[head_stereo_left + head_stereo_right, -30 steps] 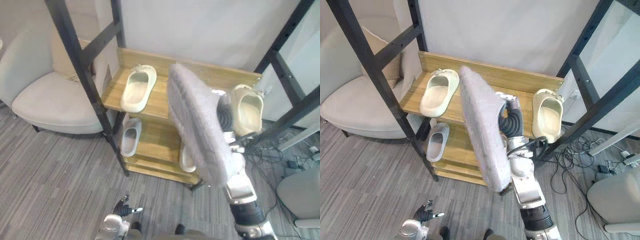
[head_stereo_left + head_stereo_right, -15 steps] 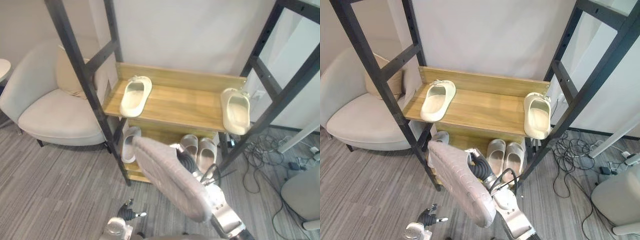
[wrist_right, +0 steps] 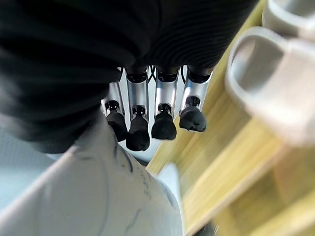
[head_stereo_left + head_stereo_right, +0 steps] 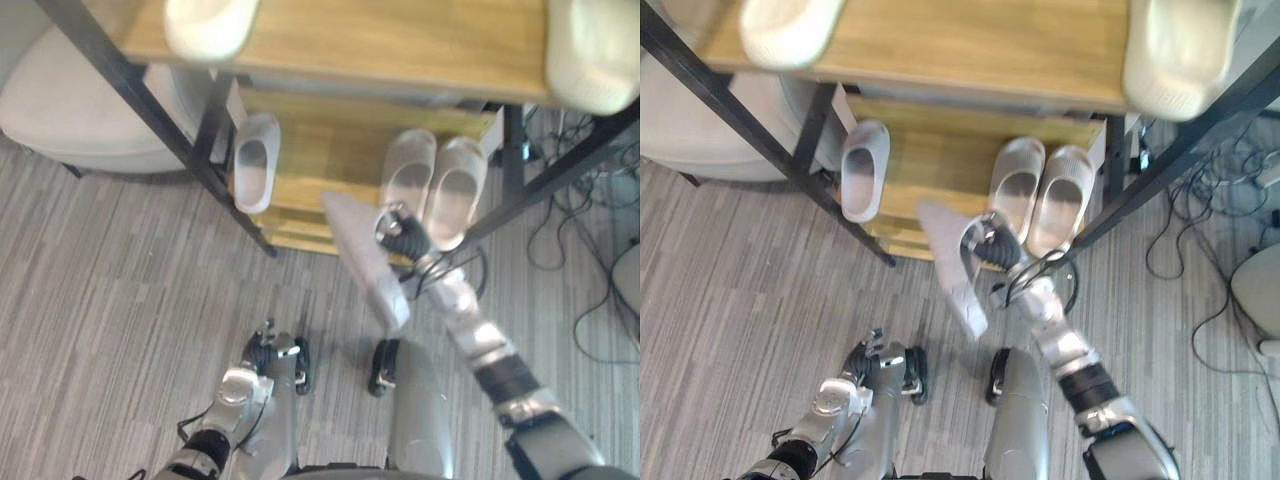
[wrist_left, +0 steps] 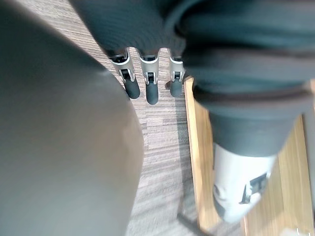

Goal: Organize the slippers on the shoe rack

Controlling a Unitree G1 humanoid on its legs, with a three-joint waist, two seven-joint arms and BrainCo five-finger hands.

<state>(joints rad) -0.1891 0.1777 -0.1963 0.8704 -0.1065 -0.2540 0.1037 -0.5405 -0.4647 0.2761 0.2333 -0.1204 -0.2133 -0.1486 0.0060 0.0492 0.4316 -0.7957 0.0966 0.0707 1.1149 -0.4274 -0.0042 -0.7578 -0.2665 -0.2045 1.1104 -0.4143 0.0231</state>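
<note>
Grey slipper (image 4: pixel 365 262) tilts in the curled fingers (image 3: pixel 139 132) of the right hand (image 4: pixel 403 238), just in front of the shoe rack (image 4: pixel 320 160). A pale pair (image 4: pixel 410 180) and a single slipper (image 4: pixel 253 160) lie on the rack's lower shelf, and two cream slippers (image 4: pixel 205 20) lie on its upper shelf. The left hand (image 4: pixel 265 352) hangs low, well short of the rack, with fingers straight.

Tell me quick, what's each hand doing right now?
Left hand: open, holding nothing.
Right hand: shut on the grey slipper.
</note>
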